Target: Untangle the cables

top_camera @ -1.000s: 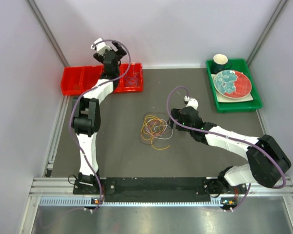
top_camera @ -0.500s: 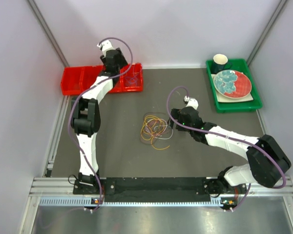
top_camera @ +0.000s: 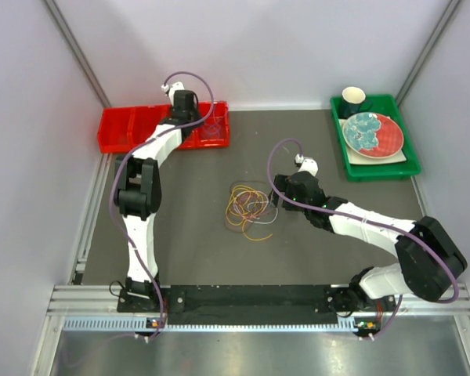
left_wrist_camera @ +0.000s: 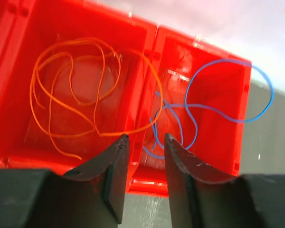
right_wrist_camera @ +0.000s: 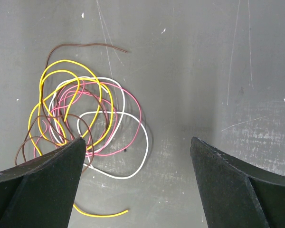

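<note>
The cables (top_camera: 247, 205) lie as a tangle of yellow, pink, white and brown loops (right_wrist_camera: 85, 114) mid-table. My right gripper (top_camera: 276, 194) hovers just right of it, wide open (right_wrist_camera: 137, 142) and empty; its left finger hides the tangle's lower left edge. My left gripper (top_camera: 184, 100) hangs over the red bin (top_camera: 133, 129), its jaws (left_wrist_camera: 145, 137) narrowed but apart, with nothing between them. An orange cable (left_wrist_camera: 115, 132) lies in one compartment of the bin. A blue cable (left_wrist_camera: 223, 60) fills the compartment beside it and droops over the rim.
A green tray (top_camera: 376, 168) at the back right carries a plate (top_camera: 372, 133) and a dark cup (top_camera: 353, 98). White walls close in the table on three sides. A loose yellow wire end (right_wrist_camera: 102, 214) trails below the tangle.
My left gripper has tipped down over the red bin and its jaws have narrowed from wide open. The right arm and the tangle have not moved.
</note>
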`<act>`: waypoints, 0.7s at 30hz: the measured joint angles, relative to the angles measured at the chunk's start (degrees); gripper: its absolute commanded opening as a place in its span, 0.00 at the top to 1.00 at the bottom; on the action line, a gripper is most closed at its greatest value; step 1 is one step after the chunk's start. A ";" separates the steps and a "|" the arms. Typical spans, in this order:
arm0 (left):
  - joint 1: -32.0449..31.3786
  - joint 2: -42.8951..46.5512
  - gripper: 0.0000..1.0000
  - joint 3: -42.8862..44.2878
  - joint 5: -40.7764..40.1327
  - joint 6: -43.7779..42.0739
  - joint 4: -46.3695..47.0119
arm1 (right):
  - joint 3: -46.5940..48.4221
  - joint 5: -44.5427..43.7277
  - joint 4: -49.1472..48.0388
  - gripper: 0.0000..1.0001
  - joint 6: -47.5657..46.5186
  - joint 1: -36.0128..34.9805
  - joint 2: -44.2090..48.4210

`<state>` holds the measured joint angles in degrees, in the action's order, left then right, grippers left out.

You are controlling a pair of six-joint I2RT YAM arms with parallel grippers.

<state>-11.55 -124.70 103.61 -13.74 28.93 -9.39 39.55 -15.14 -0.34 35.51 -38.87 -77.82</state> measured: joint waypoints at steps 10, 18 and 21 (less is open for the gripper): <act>0.02 0.00 0.43 1.22 3.65 -0.76 -3.76 | 0.00 0.04 0.00 0.10 -0.39 0.00 0.00; 0.02 -1.51 0.50 6.95 4.39 -5.53 -5.81 | 0.00 0.26 0.00 0.10 -0.48 0.00 0.00; 0.02 -2.86 0.53 8.15 3.85 -6.64 -5.62 | 0.00 0.26 0.02 0.10 -0.50 -0.02 0.00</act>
<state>-11.53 -127.57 111.77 -9.89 22.28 -15.00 39.55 -14.87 -0.32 35.00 -38.89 -77.82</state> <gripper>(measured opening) 0.496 0.901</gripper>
